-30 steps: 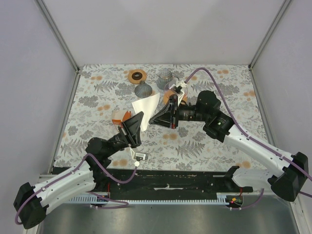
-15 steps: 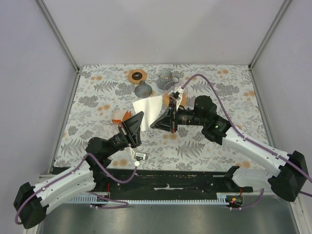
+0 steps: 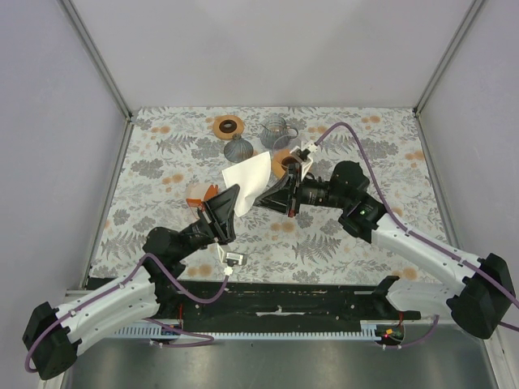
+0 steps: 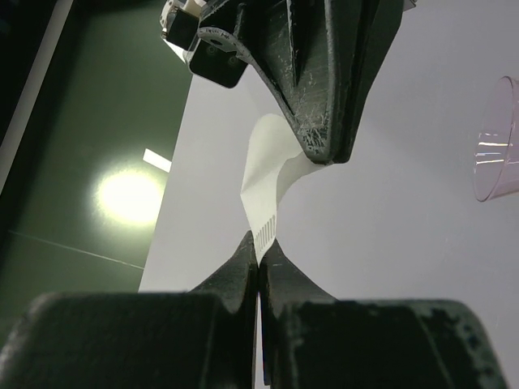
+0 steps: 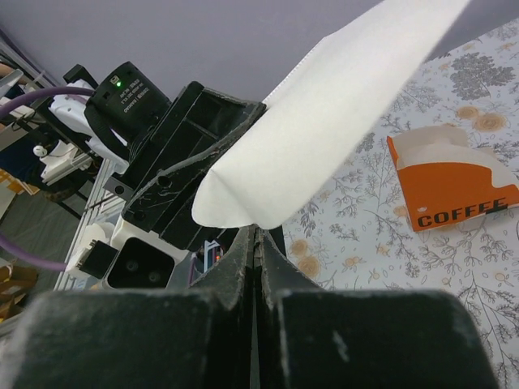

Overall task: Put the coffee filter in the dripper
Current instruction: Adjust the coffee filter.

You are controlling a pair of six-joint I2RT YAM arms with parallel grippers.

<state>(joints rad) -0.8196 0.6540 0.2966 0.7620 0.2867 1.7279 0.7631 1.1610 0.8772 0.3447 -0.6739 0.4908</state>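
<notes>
Coffee filter [image 3: 247,173] was up off the table, pinched from both sides: left gripper [image 3: 237,197] clamped on its ribbed seam, right gripper [image 3: 261,198] clamped on the opposite edge. Dripper [image 3: 229,126] sat empty, well beyond both sets of fingertips, so the placing was all left. Floral table cover [image 3: 357,243], orange packet [image 3: 200,194] beside left gripper, plain grey walls [image 3: 268,49]

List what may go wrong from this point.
1. The left tool and the right tool both pinch the filter, which bends between them. If they pull apart, the thin paper may tear or crease.
2. The dripper lies at the far side, close to the grey cone and the jug. An arm carrying the filter there might knock one of them.
</notes>
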